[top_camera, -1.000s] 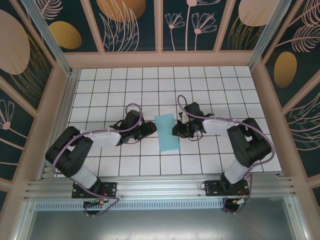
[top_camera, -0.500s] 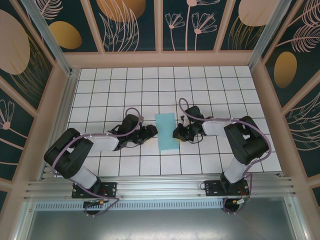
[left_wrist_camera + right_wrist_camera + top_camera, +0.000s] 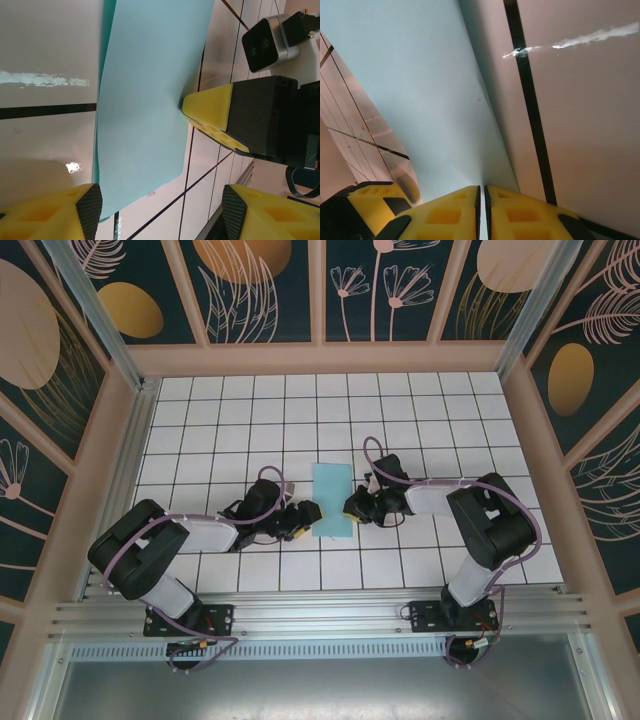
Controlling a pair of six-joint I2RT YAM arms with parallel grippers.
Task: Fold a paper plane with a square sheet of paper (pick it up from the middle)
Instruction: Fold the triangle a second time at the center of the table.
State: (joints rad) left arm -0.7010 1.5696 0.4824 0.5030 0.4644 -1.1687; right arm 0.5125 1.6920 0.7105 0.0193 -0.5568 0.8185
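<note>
The square sheet of paper point(image 3: 331, 498) lies folded into a light teal strip at the table's middle. In the left wrist view the sheet point(image 3: 150, 85) shows a darker under-layer along its left edge. My left gripper point(image 3: 310, 520) sits low at the strip's near left corner, open. Its fingertips point(image 3: 90, 210) straddle that corner and bare tile without touching the paper. My right gripper point(image 3: 352, 508) is at the strip's right edge, nearly shut over the paper point(image 3: 420, 90), which shows through the thin slit between its pads point(image 3: 465, 200). The paper plane is out of view.
White grid tiles point(image 3: 250, 410) cover the table inside wooden walls point(image 3: 320, 358). The right gripper's yellow finger point(image 3: 210, 112) and the right wrist camera point(image 3: 265, 42) stand close across the strip from my left gripper. A metal rail point(image 3: 320, 618) runs along the near edge.
My left gripper slid right and nearer, to the strip's near left corner, and opened wider. The right gripper came down slightly at the right edge. The strip moved a little.
</note>
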